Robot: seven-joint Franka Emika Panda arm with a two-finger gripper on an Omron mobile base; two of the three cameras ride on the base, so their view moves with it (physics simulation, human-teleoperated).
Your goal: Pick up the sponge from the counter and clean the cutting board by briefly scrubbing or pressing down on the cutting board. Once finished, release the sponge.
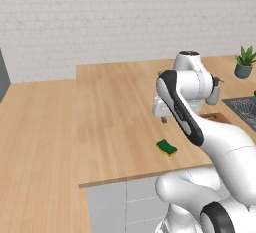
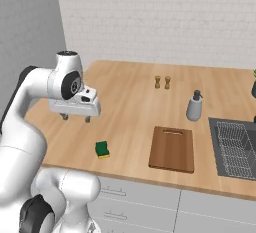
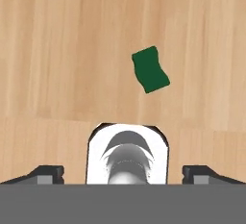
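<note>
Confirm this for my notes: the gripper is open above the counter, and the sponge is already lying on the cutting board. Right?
Not quite. The sponge lies on the bare counter, well apart from the cutting board, as the right base view shows. The rest holds: the gripper is open above the counter.
</note>
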